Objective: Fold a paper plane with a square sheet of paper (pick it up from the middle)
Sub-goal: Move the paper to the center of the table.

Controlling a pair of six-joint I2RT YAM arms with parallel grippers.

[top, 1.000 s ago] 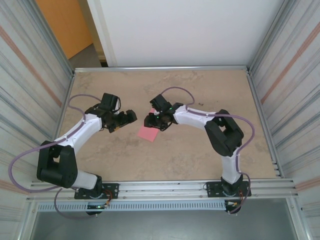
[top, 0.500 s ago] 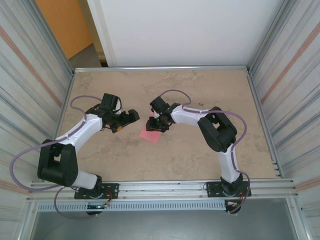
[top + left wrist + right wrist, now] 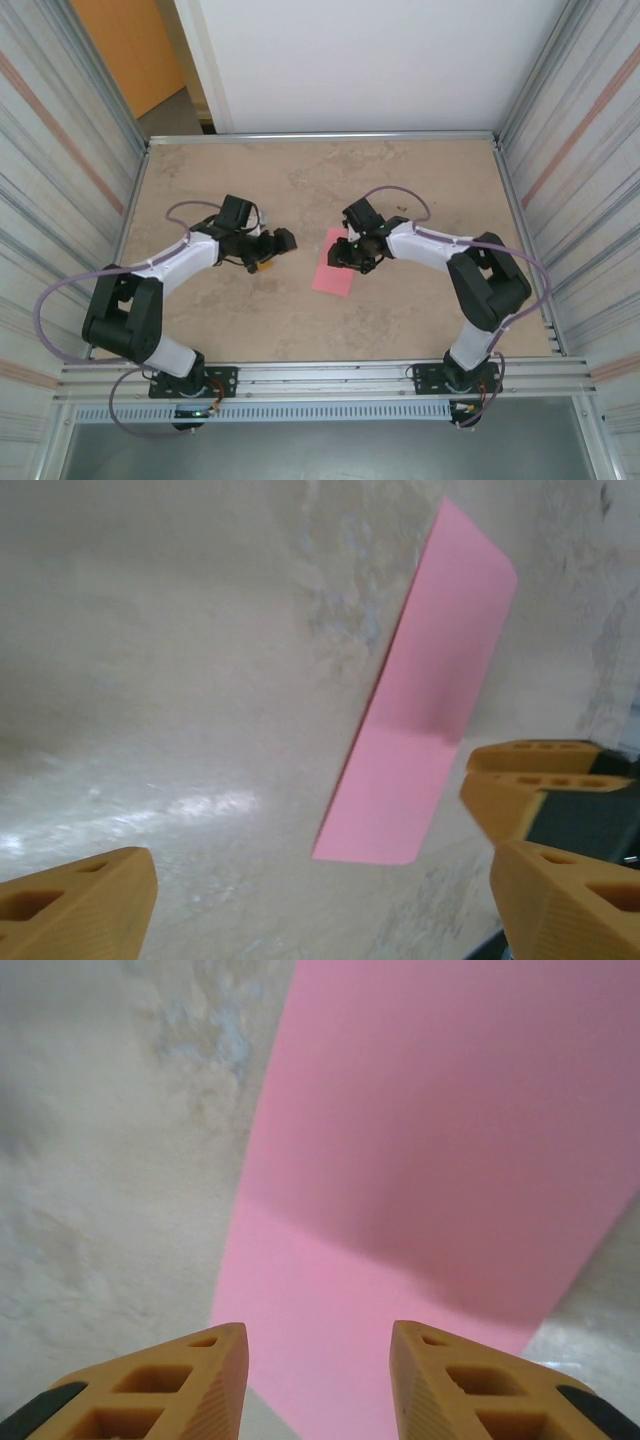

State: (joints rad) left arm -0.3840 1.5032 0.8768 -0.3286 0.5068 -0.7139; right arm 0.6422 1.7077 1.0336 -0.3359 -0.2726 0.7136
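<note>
- Table [image 3: 420, 190]: tan, mottled top. I see it boxed in by ribbed metal panels left and right.
- Left arm [image 3: 180, 262]: white links, black joints. It reaches from its base at the near edge up and inward toward the middle of the table.
- Right arm [image 3: 440, 250]: same build. It bends at the elbow on the right side and reaches inward to the left.
- Left gripper [image 3: 272, 252]: on my wrist feed the orange fingers [image 3: 75, 905] stand wide apart with nothing between them. It holds nothing. It sits left of the sheet, apart from it, pointing at it.
- Right gripper [image 3: 350, 258]: it is over the middle of the sheet. On its own feed the fingers [image 3: 190, 1380] are parted about halfway, with flat pink showing in the gap. Nothing is pinched. I cannot tell whether the tips press on the paper or sit just above it.
- Sheet [image 3: 333, 275]: pink, lying on the table near the middle, between the two grippers and much closer to the right one. It reads as a long narrow rectangle, a little slanted, running away from the arm bases.
- Shadow: its edge crosses the sheet's width, seen on both wrist feeds. The part beyond it looks darker, in shadow.
</note>
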